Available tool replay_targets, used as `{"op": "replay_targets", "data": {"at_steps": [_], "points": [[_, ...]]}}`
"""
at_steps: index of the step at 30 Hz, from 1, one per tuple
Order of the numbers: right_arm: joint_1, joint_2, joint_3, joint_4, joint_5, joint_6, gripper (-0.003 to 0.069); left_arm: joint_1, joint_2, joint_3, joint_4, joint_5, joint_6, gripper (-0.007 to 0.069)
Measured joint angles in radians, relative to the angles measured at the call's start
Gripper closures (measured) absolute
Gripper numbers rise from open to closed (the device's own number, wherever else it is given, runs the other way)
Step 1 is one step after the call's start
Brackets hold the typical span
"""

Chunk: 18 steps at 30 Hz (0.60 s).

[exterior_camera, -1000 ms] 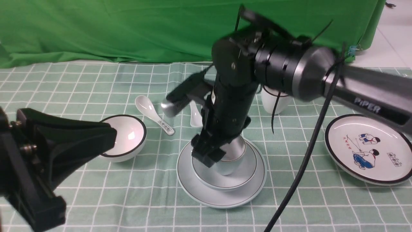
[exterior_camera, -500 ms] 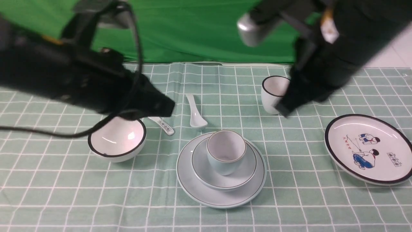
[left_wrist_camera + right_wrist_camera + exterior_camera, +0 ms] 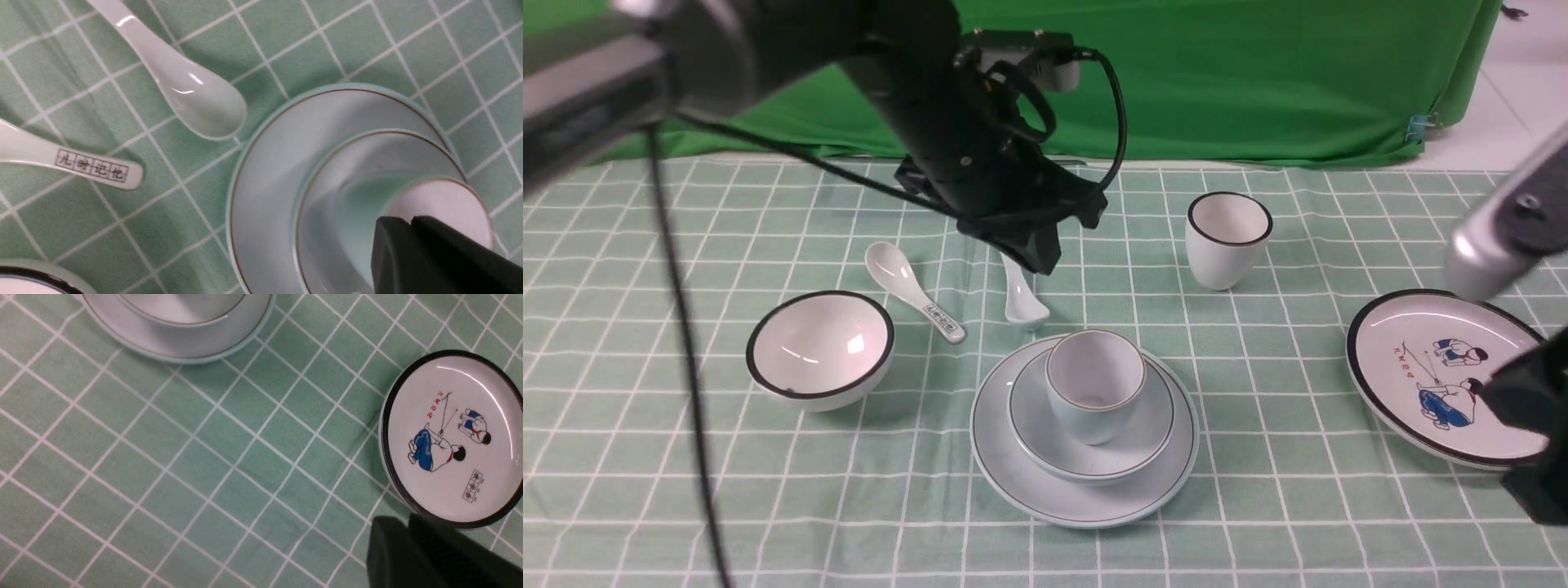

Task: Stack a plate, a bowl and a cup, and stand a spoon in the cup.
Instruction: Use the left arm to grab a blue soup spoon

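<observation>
The plate (image 3: 1013, 482) carries the bowl (image 3: 1152, 441), and the cup (image 3: 1094, 384) sits upright in the bowl; the spoon (image 3: 1023, 306) lies flat on the cloth just behind the stack, its scoop end close to the plate's rim. The left gripper (image 3: 402, 222) hangs above the spoon's handle, jaws pressed together and holding nothing; the right gripper (image 3: 394, 524) sits off by the cartoon plate (image 3: 1388, 327), its jaws also looking closed and empty.

We judge the spoon pick the risky part; a glazed handle lying flat offers little to pinch, so it may skid toward the plate or slip out during the lift. The printed spoon (image 3: 915, 302) lies near, so a small aiming error could take the wrong one; a spoon dropped in hard could tip the small cup.

The surface is a green checked tablecloth (image 3: 768, 490), slightly rumpled; a green backdrop (image 3: 1258, 82) hangs behind.
</observation>
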Motion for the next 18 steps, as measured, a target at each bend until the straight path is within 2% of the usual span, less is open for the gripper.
{"op": "replay_targets", "data": {"at_steps": [7, 10, 11, 12, 15, 18], "points": [[0.0, -0.086, 0.093, -0.033, -0.056, 0.0, 0.0554, 0.021, 0.249, -0.305, 0.095, 0.05, -0.145, 0.0599], [0.0, -0.092, 0.116, -0.035, -0.069, 0.0, 0.0552, 0.034, 0.312, -0.381, 0.111, 0.051, -0.173, 0.0577], [0.0, -0.093, 0.133, -0.036, -0.078, 0.0, 0.0551, 0.047, 0.357, -0.431, 0.118, 0.051, -0.182, 0.054], [0.0, -0.093, 0.137, -0.036, -0.079, 0.0, 0.0551, 0.048, 0.366, -0.441, 0.121, 0.051, -0.182, 0.0536], [0.0, -0.093, 0.157, -0.037, -0.096, 0.0, 0.0542, 0.07, 0.438, -0.497, 0.14, 0.051, -0.227, 0.0404], [0.0, -0.093, 0.158, -0.037, -0.106, 0.0, 0.0537, 0.077, 0.463, -0.502, 0.162, 0.055, -0.24, 0.0318]]}}
